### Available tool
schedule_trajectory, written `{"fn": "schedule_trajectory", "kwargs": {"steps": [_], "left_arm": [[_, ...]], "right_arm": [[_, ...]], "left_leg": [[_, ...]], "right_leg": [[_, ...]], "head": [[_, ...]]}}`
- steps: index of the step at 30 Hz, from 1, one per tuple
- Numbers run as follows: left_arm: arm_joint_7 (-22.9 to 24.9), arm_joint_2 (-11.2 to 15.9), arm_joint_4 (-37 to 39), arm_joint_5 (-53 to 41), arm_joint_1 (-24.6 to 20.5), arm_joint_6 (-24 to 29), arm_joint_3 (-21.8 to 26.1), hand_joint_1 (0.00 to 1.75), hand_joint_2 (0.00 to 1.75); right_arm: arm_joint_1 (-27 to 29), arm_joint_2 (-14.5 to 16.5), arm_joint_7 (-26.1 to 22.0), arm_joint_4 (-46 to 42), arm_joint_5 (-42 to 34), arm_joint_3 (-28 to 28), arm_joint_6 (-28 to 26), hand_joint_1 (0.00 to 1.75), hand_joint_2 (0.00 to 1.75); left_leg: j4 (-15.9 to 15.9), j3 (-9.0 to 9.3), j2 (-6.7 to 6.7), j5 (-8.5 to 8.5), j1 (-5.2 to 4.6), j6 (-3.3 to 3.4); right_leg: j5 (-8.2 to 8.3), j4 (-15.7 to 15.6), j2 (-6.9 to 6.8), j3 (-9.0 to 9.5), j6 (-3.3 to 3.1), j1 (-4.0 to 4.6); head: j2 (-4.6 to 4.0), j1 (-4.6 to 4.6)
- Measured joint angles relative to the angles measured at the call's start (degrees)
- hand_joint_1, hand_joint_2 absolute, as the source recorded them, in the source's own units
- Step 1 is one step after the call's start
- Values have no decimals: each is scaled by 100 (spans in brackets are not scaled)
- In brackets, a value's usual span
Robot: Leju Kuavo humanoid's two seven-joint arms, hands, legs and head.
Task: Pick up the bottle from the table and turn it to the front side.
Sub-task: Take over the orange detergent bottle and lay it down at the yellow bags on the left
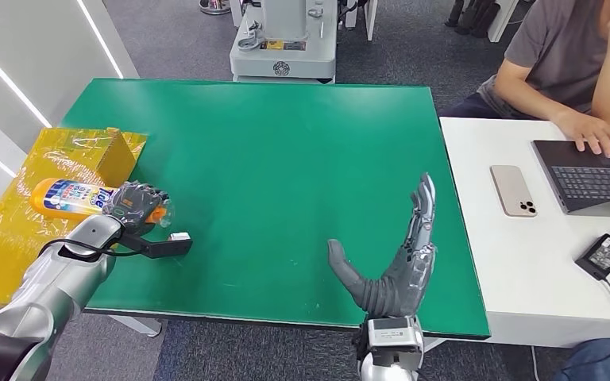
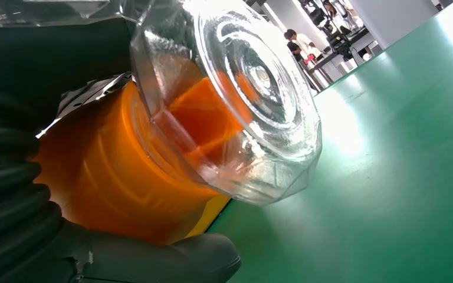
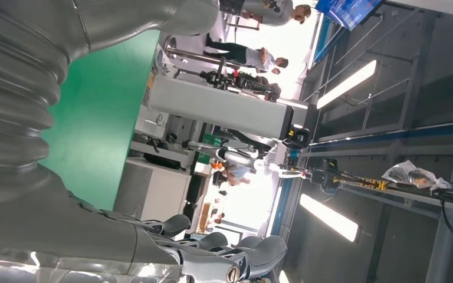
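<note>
Left hand (image 1: 133,205) fingers wrapped around orange plastic bottle with clear cap (image 1: 75,198), lying sideways at green counter (image 1: 286,159) edge. Right hand (image 1: 401,258) fingers spread wide, empty, well apart. Grasp made; lifting, turning remain.

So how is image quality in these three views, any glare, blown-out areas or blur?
Head view: evenly lit and sharp, left hand around the bottle. Left wrist view: strong glare on the clear cap, far background washed out. Right wrist view: turned sideways, bright windows blown out, right hand close and soft.
</note>
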Motion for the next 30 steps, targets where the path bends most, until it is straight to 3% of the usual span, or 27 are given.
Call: {"fn": "schedule_trajectory", "kwargs": {"steps": [30], "left_arm": [[0,0,0,0,0,0,0,175,175]], "right_arm": [[0,0,0,0,0,0,0,0,175]], "left_leg": [[0,0,0,0,0,0]], "right_leg": [[0,0,0,0,0,0]], "head": [[0,0]]}}
